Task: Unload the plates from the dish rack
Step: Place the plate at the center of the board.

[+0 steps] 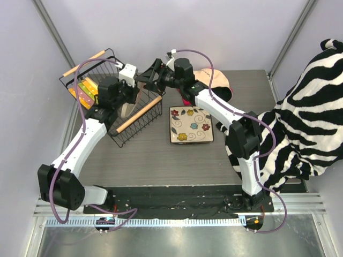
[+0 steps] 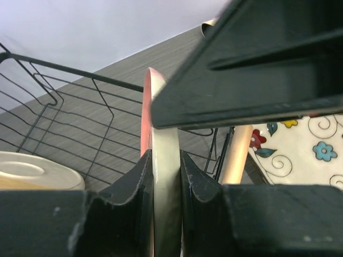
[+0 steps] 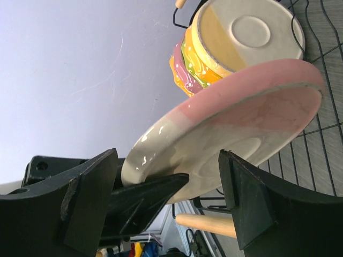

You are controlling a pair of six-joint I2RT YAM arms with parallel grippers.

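A round pink and cream plate [image 3: 241,118] is held tilted above the black wire dish rack [image 1: 140,127]. My left gripper [image 2: 166,155] is shut on its rim, which shows edge-on in the left wrist view as the plate [image 2: 165,139]. My right gripper [image 3: 167,156] is open, its fingers [image 3: 91,198] standing either side of the same rim without pressing on it. Several scalloped plates [image 3: 214,48] in cream-yellow, green, orange and pink stay stacked at the rack's far end [image 1: 86,91]. The square flowered plate [image 1: 190,125] lies flat on the table to the right of the rack.
One wooden rod handle [image 1: 138,114] runs along the rack's near side, just below the held plate. A peach and black cap [image 1: 217,81] lies behind the square plate. A zebra-striped cloth [image 1: 305,118] hangs over the table's right edge.
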